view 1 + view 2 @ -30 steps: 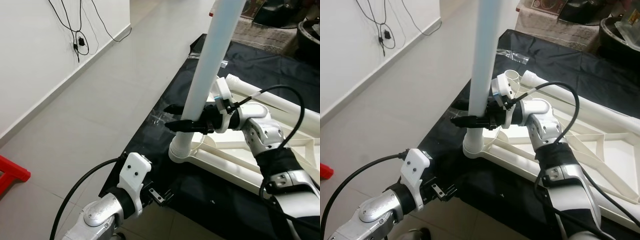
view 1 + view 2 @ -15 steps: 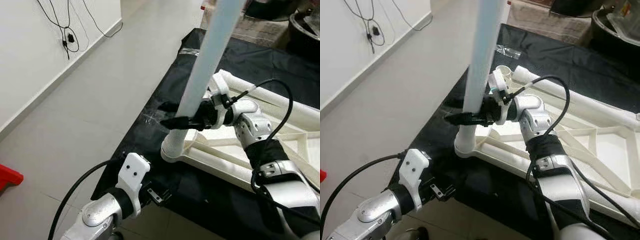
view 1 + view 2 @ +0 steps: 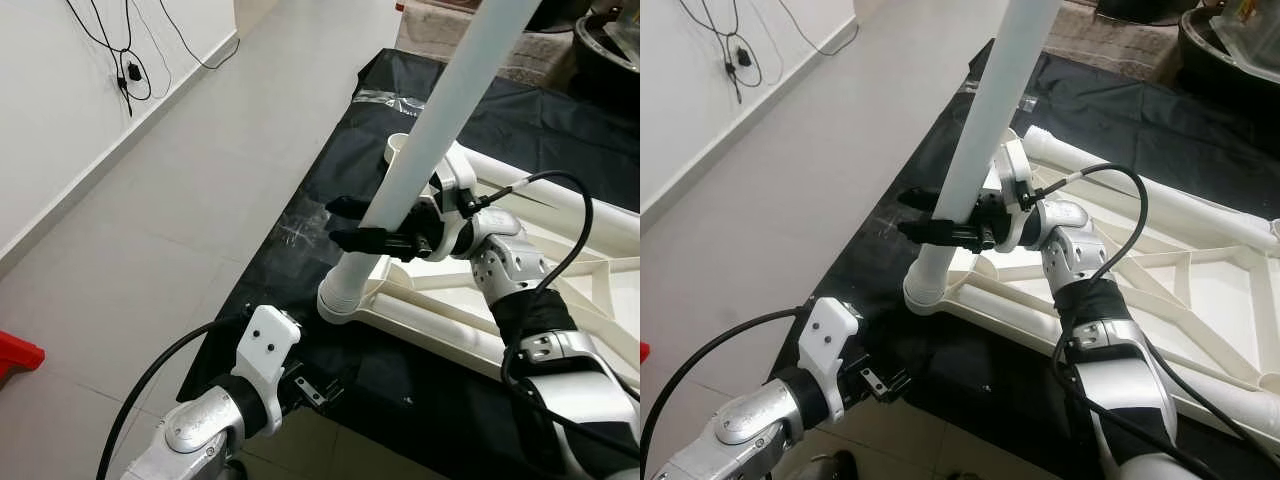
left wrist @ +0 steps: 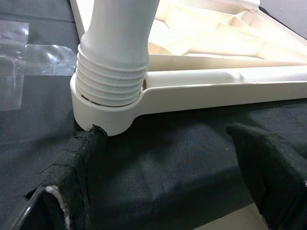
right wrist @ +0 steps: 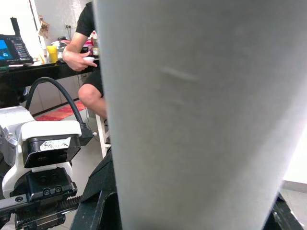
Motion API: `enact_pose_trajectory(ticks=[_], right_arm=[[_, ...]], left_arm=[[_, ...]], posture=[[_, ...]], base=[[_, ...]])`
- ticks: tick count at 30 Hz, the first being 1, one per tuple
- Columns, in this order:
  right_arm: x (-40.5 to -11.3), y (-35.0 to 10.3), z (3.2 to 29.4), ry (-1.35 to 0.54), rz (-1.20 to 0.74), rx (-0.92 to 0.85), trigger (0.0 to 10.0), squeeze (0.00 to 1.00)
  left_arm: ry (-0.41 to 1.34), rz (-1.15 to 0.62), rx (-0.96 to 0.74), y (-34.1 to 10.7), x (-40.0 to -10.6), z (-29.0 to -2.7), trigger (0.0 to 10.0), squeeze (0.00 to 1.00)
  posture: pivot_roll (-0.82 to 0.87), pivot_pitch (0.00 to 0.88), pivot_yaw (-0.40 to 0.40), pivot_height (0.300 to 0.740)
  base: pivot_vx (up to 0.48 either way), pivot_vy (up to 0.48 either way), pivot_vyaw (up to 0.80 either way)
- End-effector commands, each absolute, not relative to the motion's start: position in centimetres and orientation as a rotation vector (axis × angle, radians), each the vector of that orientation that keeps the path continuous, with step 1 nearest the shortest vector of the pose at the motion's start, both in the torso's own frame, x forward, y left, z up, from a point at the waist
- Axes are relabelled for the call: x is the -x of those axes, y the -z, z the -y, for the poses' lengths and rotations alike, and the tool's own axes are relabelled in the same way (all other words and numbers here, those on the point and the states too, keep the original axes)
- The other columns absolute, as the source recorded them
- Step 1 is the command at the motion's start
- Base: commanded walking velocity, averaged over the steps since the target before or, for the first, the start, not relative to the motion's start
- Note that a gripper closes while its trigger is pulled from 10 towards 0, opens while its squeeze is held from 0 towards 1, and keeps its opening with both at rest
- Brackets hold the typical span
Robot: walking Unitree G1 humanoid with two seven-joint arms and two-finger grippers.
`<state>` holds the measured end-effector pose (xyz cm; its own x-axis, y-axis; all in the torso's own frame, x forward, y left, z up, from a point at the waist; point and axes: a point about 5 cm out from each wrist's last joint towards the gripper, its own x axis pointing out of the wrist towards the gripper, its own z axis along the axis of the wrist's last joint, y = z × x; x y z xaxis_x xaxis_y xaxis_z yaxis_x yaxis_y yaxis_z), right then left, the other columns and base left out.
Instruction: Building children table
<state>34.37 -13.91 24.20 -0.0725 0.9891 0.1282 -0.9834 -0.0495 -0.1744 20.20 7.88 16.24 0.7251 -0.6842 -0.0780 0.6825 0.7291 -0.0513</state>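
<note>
White plastic makes up the whole job: a long leg (image 3: 430,140) stands in the corner socket (image 3: 345,296) of the upturned table frame (image 3: 1160,290), leaning rather than plumb. The right gripper (image 3: 352,224) is clamped around the leg just above the socket, its black fingers (image 3: 372,240) on either side of the tube. The left gripper (image 3: 318,386) hangs low at the near edge of the mat, holding nothing; its fingers (image 4: 268,167) stand spread in the left wrist view, near the socket but apart from it.

In that wrist view several threads (image 4: 112,79) still sit above the socket rim, so the leg looks only partly screwed home. The chief risk, as I judge it, is the tilt: turning a leaning leg could cross the threads and jam them, or lever the light frame up off the mat. If the grip slackens, the tall leg could topple toward the floor. Nothing pins the frame, so it may slide or spin with the leg.

A black mat (image 3: 300,260) covers the work surface, with a clear plastic bag (image 3: 375,96) lying farther off. Pale floor tiles (image 3: 180,180) run to a white wall (image 3: 50,110) with dangling cables (image 3: 130,70). A red object (image 3: 15,355) sits at the floor's edge. A seated person (image 5: 86,62) shows in the right wrist view.
</note>
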Motion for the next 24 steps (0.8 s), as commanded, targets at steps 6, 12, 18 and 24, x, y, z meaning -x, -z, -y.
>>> enact_pose_trajectory(ticks=[6, 12, 18, 24], right_arm=[[-33.6, -18.6, 13.9, -1.675, -0.139, 0.228, 10.0, 0.0], [-33.8, -18.8, 14.1, -1.67, -0.157, 0.241, 10.0, 0.0], [-34.5, -19.2, 13.8, -1.616, -0.116, 0.199, 10.0, 0.0], [-34.8, -19.6, 14.5, -1.487, -0.023, 0.095, 10.0, 0.0]], left_arm=[[0.768, -0.097, 0.018, -16.3, -19.9, -7.8, 10.0, 0.0], [0.769, -0.095, 0.018, -16.3, -19.9, -7.7, 10.0, 0.0], [0.768, -0.092, 0.018, -16.2, -20.0, -7.6, 10.0, 0.0], [0.772, -0.088, 0.017, -16.1, -20.1, -7.5, 10.0, 0.0]], posture=[[0.16, 0.233, -0.092, 0.74], [0.15, 0.222, -0.096, 0.74], [0.15, 0.212, -0.099, 0.74], [0.15, 0.194, -0.096, 0.74]], base=[[0.0, 0.0, 0.0], [0.0, 0.0, 0.0], [0.0, 0.0, 0.0], [0.0, 0.0, 0.0]])
